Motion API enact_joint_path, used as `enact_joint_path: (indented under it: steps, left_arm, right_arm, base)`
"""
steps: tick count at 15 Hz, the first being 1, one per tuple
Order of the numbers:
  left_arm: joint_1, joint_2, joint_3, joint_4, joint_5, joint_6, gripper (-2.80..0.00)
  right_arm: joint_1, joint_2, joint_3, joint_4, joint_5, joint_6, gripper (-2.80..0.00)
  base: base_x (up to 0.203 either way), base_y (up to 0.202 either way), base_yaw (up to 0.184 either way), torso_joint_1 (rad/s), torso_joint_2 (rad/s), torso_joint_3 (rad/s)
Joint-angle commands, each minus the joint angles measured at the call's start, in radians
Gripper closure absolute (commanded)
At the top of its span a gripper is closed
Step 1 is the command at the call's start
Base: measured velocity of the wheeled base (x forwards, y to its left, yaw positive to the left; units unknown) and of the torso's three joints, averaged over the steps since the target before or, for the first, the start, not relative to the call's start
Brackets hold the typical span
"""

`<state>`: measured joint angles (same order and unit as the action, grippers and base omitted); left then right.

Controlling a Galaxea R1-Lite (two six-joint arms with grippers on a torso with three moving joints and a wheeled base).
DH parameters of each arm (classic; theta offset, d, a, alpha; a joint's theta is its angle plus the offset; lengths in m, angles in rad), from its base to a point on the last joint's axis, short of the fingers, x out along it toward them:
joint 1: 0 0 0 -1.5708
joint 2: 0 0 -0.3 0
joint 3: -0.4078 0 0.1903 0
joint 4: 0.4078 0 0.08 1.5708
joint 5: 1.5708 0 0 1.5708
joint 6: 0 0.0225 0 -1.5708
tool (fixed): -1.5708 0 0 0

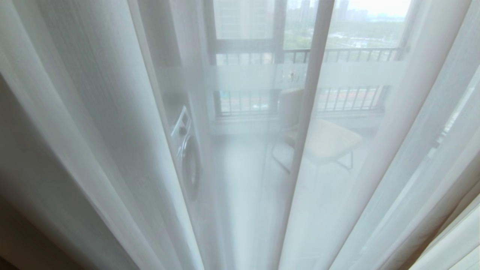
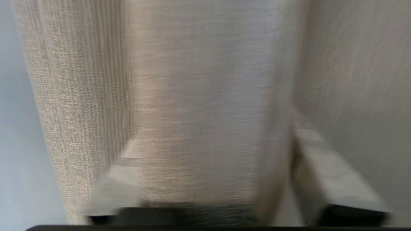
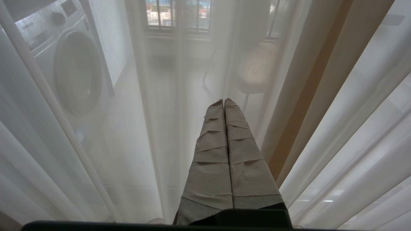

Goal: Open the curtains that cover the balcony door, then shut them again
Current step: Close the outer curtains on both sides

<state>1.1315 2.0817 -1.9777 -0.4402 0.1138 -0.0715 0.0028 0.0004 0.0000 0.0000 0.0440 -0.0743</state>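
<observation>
Thin white sheer curtains point(image 1: 93, 112) hang drawn across the whole head view, and the balcony door's frosted band point(image 1: 352, 73) shows through them. Neither gripper is in the head view. In the left wrist view a thick fold of beige woven curtain point(image 2: 77, 96) fills the picture and lies between the spread fingers of my left gripper point(image 2: 213, 138). A slim gap shows beside one finger point(image 2: 334, 173). My right gripper point(image 3: 224, 101) is shut with nothing in it, its taped fingers pointing at the sheers point(image 3: 48, 144). A strip of beige curtain point(image 3: 321, 64) hangs beside it.
Behind the sheers and the glass stand a washing machine point(image 1: 187, 157) on the left and a pale chair point(image 1: 326, 140) to the right of the middle. The black-railed outer window point(image 1: 337, 56) closes the balcony at the back.
</observation>
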Motion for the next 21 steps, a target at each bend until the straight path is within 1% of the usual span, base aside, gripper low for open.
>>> enact_joint_path:
  steps: [1, 11, 12, 14, 18, 19, 21]
  left_arm:
    - [0.001, 0.003, 0.0, -0.003, 0.001, -0.001, 0.0]
    - [-0.002, -0.005, -0.001, -0.002, -0.004, -0.002, 0.0]
    - [-0.002, -0.013, 0.0, -0.001, -0.018, -0.003, 0.0]
    - [-0.002, -0.036, 0.001, 0.001, -0.069, -0.017, 0.0]
    - [-0.025, -0.084, 0.004, 0.007, -0.08, -0.029, 0.0]
    - [-0.03, -0.101, 0.016, 0.007, -0.08, -0.037, 0.0]
    - [-0.041, -0.157, 0.082, 0.008, -0.087, -0.047, 0.0]
  right_arm:
    - [0.0, 0.0, 0.0, 0.0, 0.0, -0.001, 0.0]
    - [0.0, 0.0, 0.0, 0.0, 0.0, -0.001, 0.0]
    - [0.0, 0.0, 0.0, 0.0, 0.0, -0.001, 0.0]
    - [0.0, 0.0, 0.0, 0.0, 0.0, -0.001, 0.0]
    - [0.0, 0.0, 0.0, 0.0, 0.0, -0.001, 0.0]
    - [0.0, 0.0, 0.0, 0.0, 0.0, -0.001, 0.0]
    - [0.0, 0.0, 0.0, 0.0, 0.0, -0.001, 0.0]
  base:
    - [0.0, 0.0, 0.0, 0.0, 0.0, 0.0]
    - [0.0, 0.0, 0.0, 0.0, 0.0, 0.0]
    - [0.0, 0.0, 0.0, 0.0, 0.0, 0.0]
    - [0.0, 0.0, 0.0, 0.0, 0.0, 0.0]
    - [0.0, 0.0, 0.0, 0.0, 0.0, 0.0]
    - [0.0, 0.0, 0.0, 0.0, 0.0, 0.0]
    - [0.0, 0.0, 0.0, 0.0, 0.0, 0.0]
